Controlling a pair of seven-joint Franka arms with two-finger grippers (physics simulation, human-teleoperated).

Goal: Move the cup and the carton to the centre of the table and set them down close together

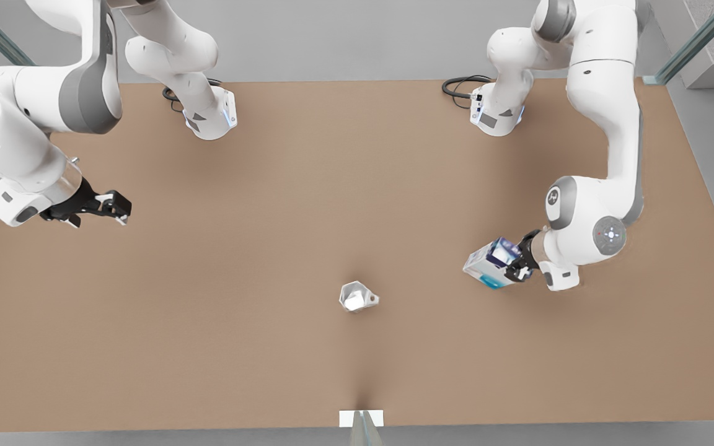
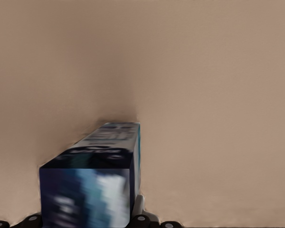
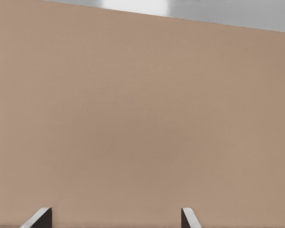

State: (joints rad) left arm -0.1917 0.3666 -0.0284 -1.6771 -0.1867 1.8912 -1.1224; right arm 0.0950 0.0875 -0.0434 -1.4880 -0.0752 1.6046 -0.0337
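The job is sitting roughly at its halfway mark, judging by how things are lying. The cup [image 1: 357,297] is resting on the counter [image 1: 270,217] just below the middle of the front view, standing free with nothing gripping it, so its share looks done or close to done. Whether it is holding anything inside I cannot tell; its faceted sides are hiding the hollow. The carton [image 1: 491,263] is not yet down: the left tool [image 1: 516,262] is clamping it at the lower right of the front view, carrying it tilted, well apart from the cup; whether it is clear of the counter I cannot tell. In the left wrist view the carton [image 2: 92,183] is sticking out ahead of the camera over bare brown surface, its dark blue end facing the lens. The right tool [image 1: 109,207] is waiting at the left side of the front view, with nothing in it; in the right wrist view its fingertips [image 3: 38,217] are standing wide apart over plain counter. What is left, as I judge it, is bringing the carton across toward the cup, setting it down just beside the cup without knocking it, and letting go.
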